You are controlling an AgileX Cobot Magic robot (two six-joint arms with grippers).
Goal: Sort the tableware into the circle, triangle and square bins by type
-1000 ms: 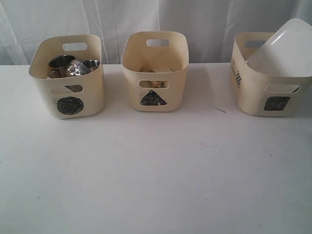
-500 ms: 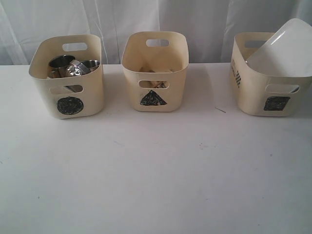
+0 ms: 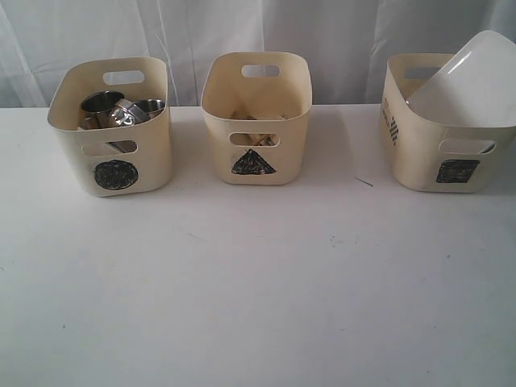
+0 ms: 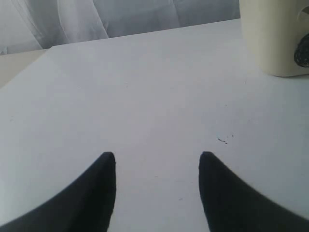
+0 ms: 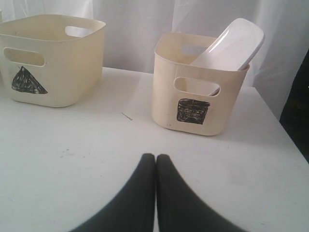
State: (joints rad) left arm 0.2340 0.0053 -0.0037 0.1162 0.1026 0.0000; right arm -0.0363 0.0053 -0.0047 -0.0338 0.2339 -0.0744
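Sorting looks finished: you only verify, nothing to grasp.
Your left gripper (image 4: 157, 155) spread and empty, right gripper (image 5: 155, 157) pressed together; steel mugs (image 3: 121, 110) sit in circle bin (image 3: 155, 153), white plate (image 3: 472, 81) leans in square bin (image 3: 415, 161).

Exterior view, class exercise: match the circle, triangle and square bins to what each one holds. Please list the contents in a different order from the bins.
Column 1
1. circle bin
2. triangle bin
3. square bin

Column 2
A. white plate leaning out over the rim
B. steel mugs
C. brownish pieces low inside, hard to make out

Pairs: 1-B, 2-C, 3-A
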